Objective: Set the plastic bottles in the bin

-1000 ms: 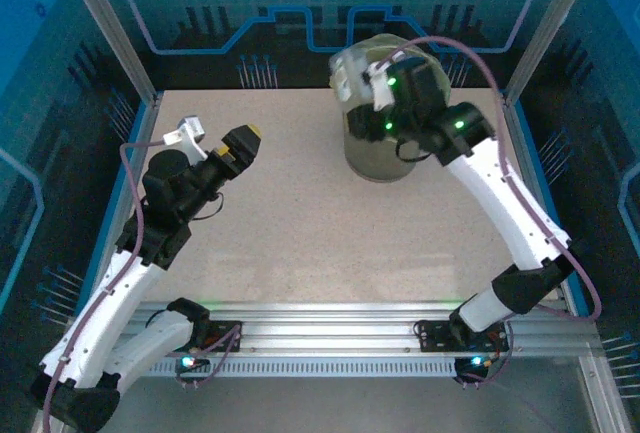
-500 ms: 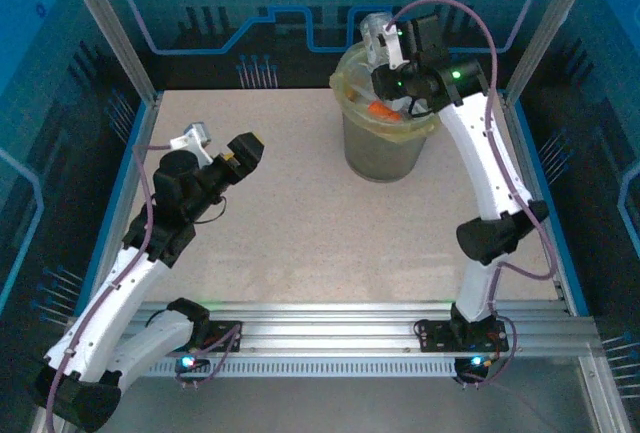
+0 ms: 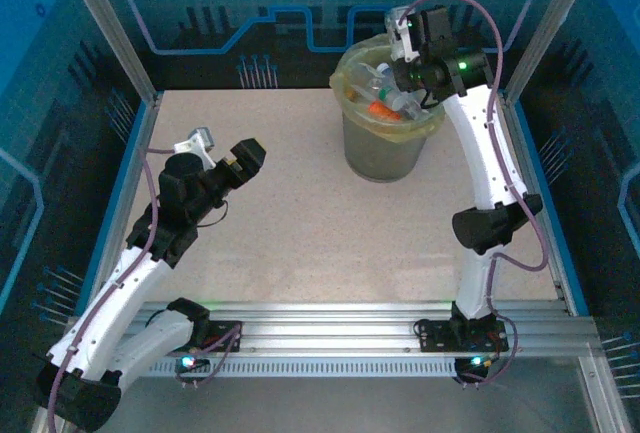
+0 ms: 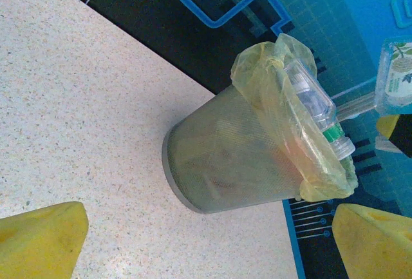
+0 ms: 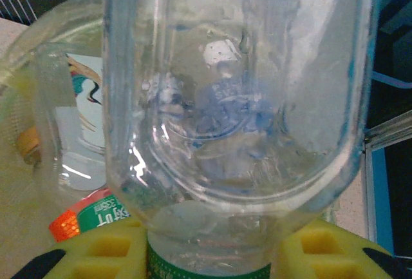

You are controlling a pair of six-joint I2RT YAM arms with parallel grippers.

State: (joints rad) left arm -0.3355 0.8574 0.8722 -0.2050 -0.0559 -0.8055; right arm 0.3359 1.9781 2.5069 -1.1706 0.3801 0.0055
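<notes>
Snugly inside right gripper (image 5: 209, 256), clear bottle (image 5: 238, 98)

Open surface (image 3: 300, 203) stretches across the middle. At the far edge stands the bin (image 3: 383, 153), bottles (image 3: 390, 101) heaped to its rim; the right fingers (image 5: 122, 266) hold another bottle (image 5: 238, 98) over its mouth.

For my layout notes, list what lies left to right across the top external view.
Left gripper → bin → right arm's elbow. The right gripper, holding a bottle over the bin, overlaps it and is left out.
</notes>
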